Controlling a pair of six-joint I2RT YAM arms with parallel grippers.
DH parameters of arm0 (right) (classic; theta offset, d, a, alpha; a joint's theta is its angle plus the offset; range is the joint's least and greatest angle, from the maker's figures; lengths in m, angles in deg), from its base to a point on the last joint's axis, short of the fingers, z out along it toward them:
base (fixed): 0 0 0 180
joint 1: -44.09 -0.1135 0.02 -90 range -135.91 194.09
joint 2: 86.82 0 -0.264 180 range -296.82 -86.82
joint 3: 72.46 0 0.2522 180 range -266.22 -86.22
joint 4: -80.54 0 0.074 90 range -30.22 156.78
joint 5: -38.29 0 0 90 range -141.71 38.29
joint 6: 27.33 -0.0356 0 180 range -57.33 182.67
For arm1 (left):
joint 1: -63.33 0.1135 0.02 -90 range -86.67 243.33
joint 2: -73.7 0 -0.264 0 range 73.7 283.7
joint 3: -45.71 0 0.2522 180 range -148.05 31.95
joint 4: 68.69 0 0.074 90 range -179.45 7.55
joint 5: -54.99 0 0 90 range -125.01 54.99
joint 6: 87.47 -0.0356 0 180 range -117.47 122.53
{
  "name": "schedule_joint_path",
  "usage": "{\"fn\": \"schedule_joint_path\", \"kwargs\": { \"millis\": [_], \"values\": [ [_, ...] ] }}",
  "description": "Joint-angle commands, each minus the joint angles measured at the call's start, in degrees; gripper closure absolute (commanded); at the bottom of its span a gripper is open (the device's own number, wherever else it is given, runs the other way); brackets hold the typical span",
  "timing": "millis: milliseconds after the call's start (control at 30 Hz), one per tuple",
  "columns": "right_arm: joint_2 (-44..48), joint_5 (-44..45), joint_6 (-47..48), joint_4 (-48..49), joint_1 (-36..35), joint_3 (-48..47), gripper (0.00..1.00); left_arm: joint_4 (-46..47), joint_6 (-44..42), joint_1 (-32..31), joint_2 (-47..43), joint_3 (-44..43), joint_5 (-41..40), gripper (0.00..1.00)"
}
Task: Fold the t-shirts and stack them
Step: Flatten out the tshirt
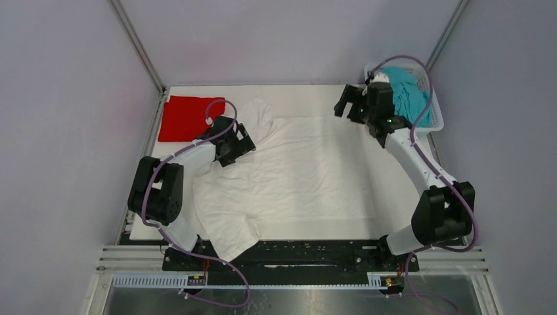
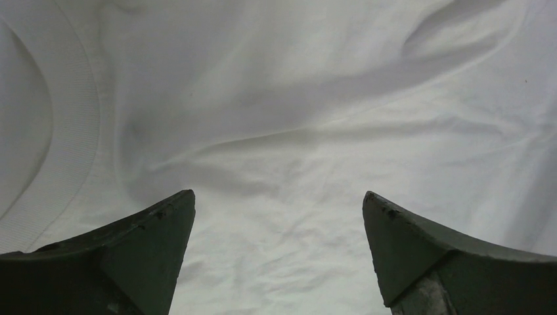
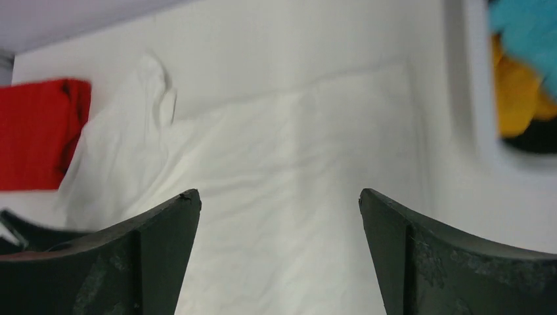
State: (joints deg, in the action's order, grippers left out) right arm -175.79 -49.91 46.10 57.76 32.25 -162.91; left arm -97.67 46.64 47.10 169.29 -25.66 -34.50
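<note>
1. Top external view: a white slatted basket [image 1: 439, 122] sits at the far right corner of the desk [image 1: 295, 95]. A teal t-shirt [image 1: 406, 92] is heaped in it and spills over the rim.
2. The right wrist view shows more of the basket's contents. An orange t-shirt [image 3: 515, 105] lies under the teal one, and a dark t-shirt [image 3: 535, 139] lies below that. All three are bunched, not folded.
3. The white t-shirt [image 1: 295, 170] lies spread over the middle of the desk, lightly wrinkled. Its neck end is toward the left and its hem toward the right. One sleeve points to the far edge, and the other drapes over the near edge by the left arm's base.
4. The red t-shirt [image 1: 187, 118] rests folded into a neat rectangle at the far left corner, just beside the white one's far sleeve.
5. The left tool [image 1: 240, 146] hangs low over the white t-shirt's shoulder area with its fingers wide apart and nothing between them. Its wrist camera shows the ribbed collar [image 2: 72, 131] to the left.
6. The right tool [image 1: 347, 102] is raised beside the basket near the far edge. It is also spread wide and empty, and it faces the white t-shirt.
</note>
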Motion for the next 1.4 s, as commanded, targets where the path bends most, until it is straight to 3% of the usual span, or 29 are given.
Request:
{"fn": "schedule_joint_path", "kwargs": {
  "millis": [0, 233, 433, 833, 1000, 1167, 1367],
  "values": [
    [2.6, -8.1, -16.5, -3.4, -4.4, 14.2, 0.01, 0.3, 1.4, -1.1, -2.3, -0.1, -1.4, 0.01],
    [4.0, -8.9, -18.6, -3.1, -8.2, 26.3, 0.01, 4.7, 3.3, -4.9, -2.8, 5.6, 0.5, 0.01],
    [-3.2, -9.0, -19.4, -3.2, -8.1, 25.2, 0.00, 5.1, 3.4, -5.0, 3.2, 2.3, 2.0, 0.01],
    [-13.5, -9.6, -22.0, -5.5, 0.0, 19.4, 0.01, 0.0, 1.9, -4.9, 20.9, -17.3, 3.0, 0.01],
    [-16.2, -9.8, -20.8, -6.3, 1.1, 13.9, 0.00, -2.2, 1.4, -4.5, 24.4, -24.4, 3.9, 0.01],
    [-10.5, -7.4, -16.8, -8.3, 1.0, 13.1, 0.00, -3.5, -1.3, -4.6, 18.1, -24.9, 4.4, 0.01],
    [6.1, -2.6, -16.9, -8.9, 1.0, 24.2, 0.00, -1.8, -2.2, -7.7, -1.3, -8.5, 2.1, 0.01]
  ]
}}
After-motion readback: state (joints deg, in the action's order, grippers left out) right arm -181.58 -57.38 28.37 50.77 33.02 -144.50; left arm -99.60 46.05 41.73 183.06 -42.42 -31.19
